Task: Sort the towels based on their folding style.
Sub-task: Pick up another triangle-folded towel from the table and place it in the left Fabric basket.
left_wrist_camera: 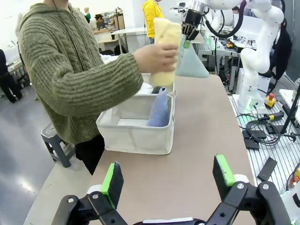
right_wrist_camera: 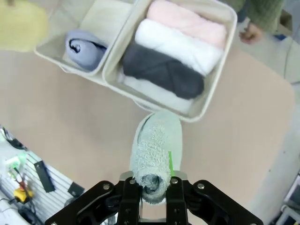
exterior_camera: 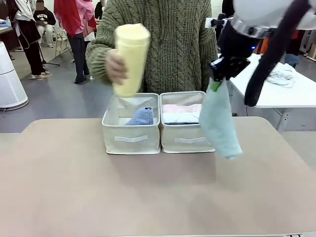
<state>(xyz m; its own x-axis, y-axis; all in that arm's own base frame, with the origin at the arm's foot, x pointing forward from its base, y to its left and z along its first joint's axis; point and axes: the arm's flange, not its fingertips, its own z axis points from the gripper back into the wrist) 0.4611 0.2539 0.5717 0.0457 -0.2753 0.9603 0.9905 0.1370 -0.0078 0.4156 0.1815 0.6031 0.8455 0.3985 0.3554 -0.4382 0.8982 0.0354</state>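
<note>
Now the right gripper [exterior_camera: 216,84] clenches the pale grey-blue terry cone [exterior_camera: 220,123] at three o'clock of the beige fabric bins [exterior_camera: 183,144]; next it likely swings toward nine o'clock, joining the lavender-blue terry cone [exterior_camera: 142,116]; the left gripper [left_wrist_camera: 168,177] gapes.

A cone towel [exterior_camera: 142,116] is stood in the left bin [exterior_camera: 131,141]; three rolled towels [right_wrist_camera: 178,47] are laid in the adjoining right bin [exterior_camera: 187,143].

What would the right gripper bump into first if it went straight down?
Likely the table, right beside the bin of rolls. The pale towel in the right gripper hangs below it, so that would touch down first.
</note>
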